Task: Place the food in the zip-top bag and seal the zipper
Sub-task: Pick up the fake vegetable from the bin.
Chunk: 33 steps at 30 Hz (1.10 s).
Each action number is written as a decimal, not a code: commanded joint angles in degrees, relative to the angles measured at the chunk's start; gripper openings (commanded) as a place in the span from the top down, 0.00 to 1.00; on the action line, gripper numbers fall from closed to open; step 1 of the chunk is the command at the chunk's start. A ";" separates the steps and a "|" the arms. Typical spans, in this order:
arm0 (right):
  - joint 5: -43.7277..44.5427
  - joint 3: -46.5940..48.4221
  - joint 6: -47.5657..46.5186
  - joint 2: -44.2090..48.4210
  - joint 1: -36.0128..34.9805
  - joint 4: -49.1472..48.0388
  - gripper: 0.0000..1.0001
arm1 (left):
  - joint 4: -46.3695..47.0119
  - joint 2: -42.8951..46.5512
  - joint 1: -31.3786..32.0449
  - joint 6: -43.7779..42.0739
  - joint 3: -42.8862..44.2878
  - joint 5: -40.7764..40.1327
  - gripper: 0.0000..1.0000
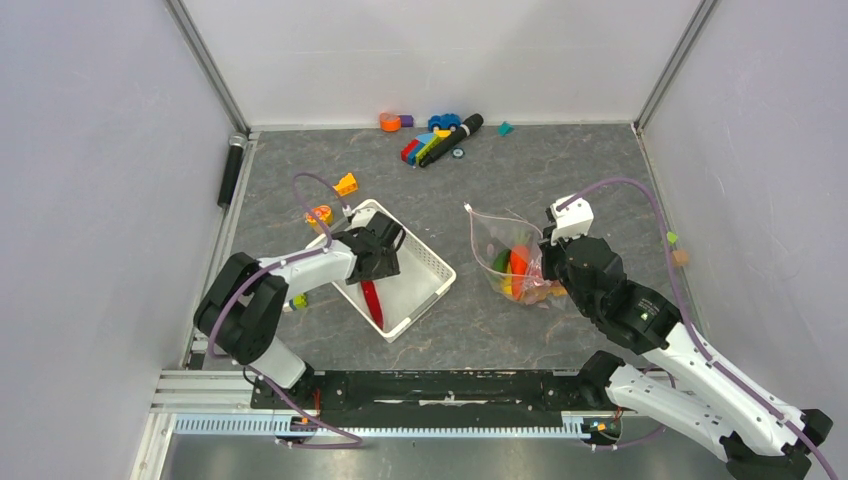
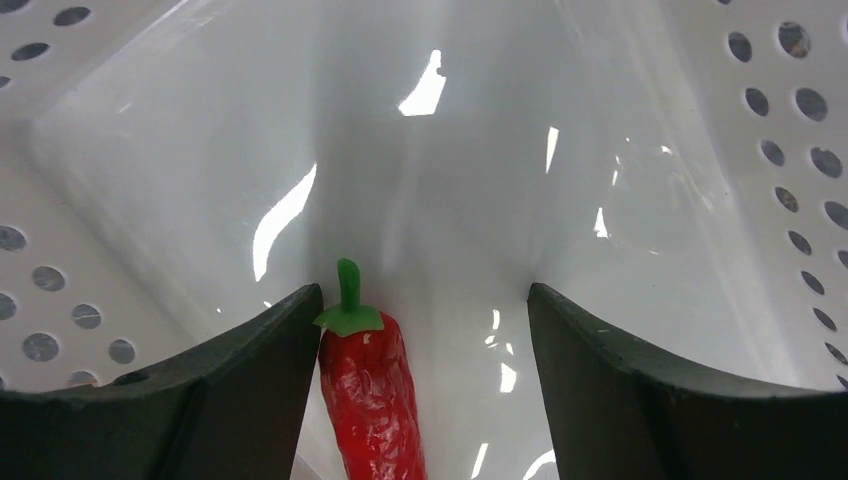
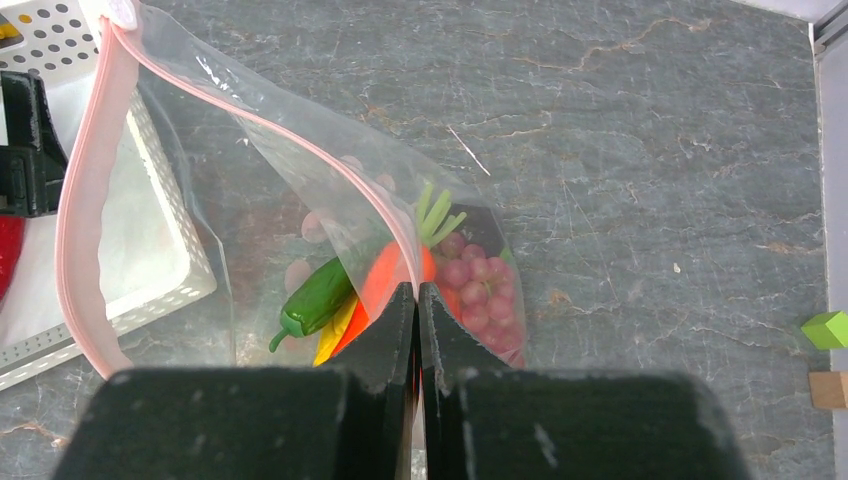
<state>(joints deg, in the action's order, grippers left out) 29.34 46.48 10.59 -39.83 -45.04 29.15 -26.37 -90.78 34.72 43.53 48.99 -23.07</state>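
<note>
A red chilli [image 2: 370, 400] with a green stalk lies on the floor of the white slotted basket [image 1: 425, 265]. My left gripper [image 2: 422, 300] is down in the basket, open around the chilli [image 1: 372, 300]. The chilli rests against the left finger, with a wide gap to the right one. The clear zip-top bag [image 3: 200, 150] stands with its mouth open beside the basket. Its pink zipper [image 3: 75, 200] curves down to my right gripper [image 3: 417, 290], which is shut on the bag's edge. A green chilli [image 3: 318, 295], purple grapes [image 3: 480, 290] and orange and yellow food are inside.
Toy blocks and a car [image 1: 435, 140] lie along the back wall. Orange and yellow blocks [image 1: 345, 184] sit left of the basket. A green block [image 3: 825, 328] and a wooden one lie near the right wall. A black cylinder [image 1: 231, 170] rests at the left edge.
</note>
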 commanded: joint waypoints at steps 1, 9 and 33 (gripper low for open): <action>1.68 0.53 -0.53 0.17 0.03 -1.71 0.95 | 3.99 2.72 -0.10 2.08 -3.46 7.13 0.22; 2.05 0.63 -0.53 0.35 -0.03 -1.72 0.95 | 2.41 3.32 -0.07 0.77 -3.62 8.18 0.39; 0.98 0.63 -0.37 0.85 0.03 -2.10 0.95 | 11.03 19.99 -0.01 -5.01 6.27 5.56 0.98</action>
<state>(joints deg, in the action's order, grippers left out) 30.04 46.48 10.61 -39.79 -45.04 29.15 -24.14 -76.62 34.72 41.91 51.37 -19.31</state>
